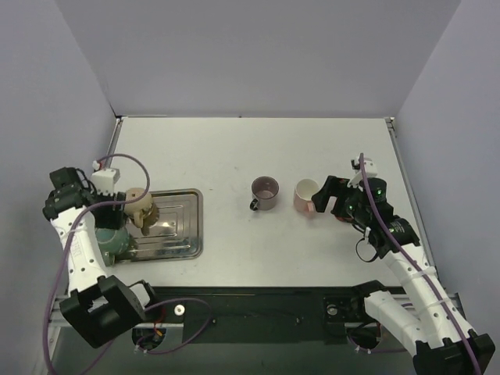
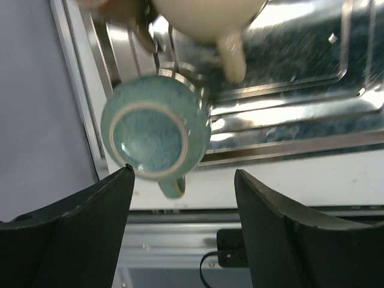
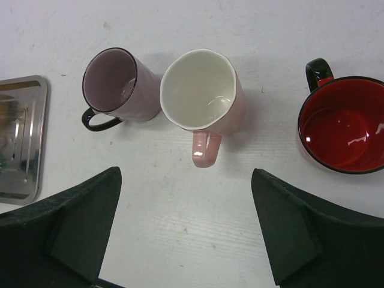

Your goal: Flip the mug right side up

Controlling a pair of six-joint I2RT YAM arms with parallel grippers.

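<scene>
Left claw (image 2: 184, 173) stands wide and empty above the teal mug (image 2: 155, 129), which sits, apparently bottom-up, at the tray's (image 2: 288, 141) near left corner. Recommended: descend squarely, grip across the body, lift clear before rotating. Right claw (image 3: 186, 173) wide, empty.

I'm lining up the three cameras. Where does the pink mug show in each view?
Top external: pink mug right of centre.
Left wrist: not in it.
Right wrist: upper centre, upright, handle pointing down the picture.
Shared landmark: the metal tray, at the left in the top view, at the far left edge in the right wrist view, across the upper part of the left wrist view.
</scene>
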